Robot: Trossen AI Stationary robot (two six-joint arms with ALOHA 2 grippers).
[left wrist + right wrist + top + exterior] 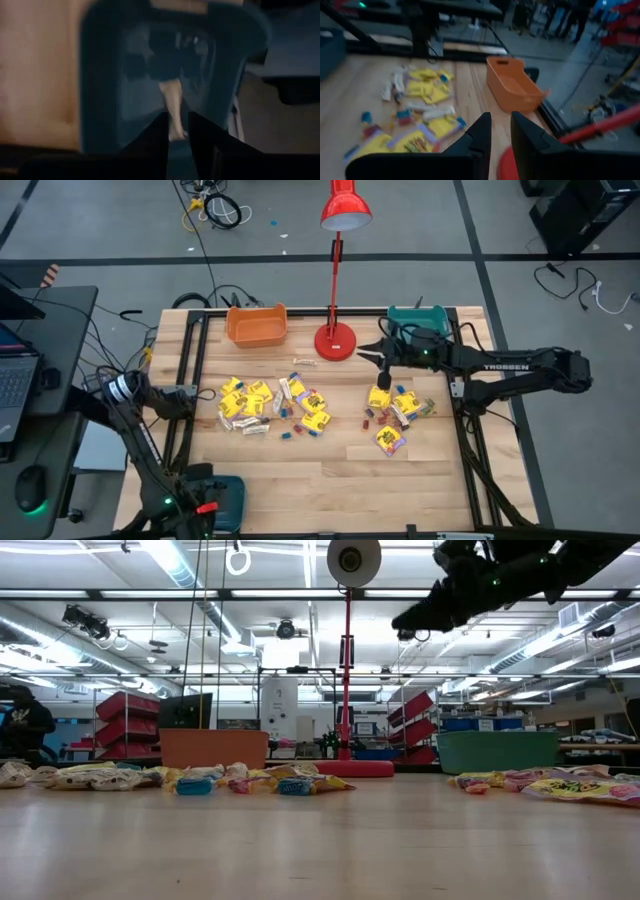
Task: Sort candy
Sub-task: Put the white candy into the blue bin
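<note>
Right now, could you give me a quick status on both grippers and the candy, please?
Right gripper raised near red lamp base, nothing held. Left gripper over a dark teal bin, front-left. Candy unsorted on table.

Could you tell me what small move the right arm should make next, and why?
Probably lower the right pincer toward the nearest yellow square candy packet. It hangs high above the wooden table, between the red desk lamp base and the teal plastic bin; its narrow gap looks empty.

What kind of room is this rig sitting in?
Probably a robotics lab or workshop: red storage bins on racks behind the table, ceiling strip lights, loose cables on the floor.
</note>
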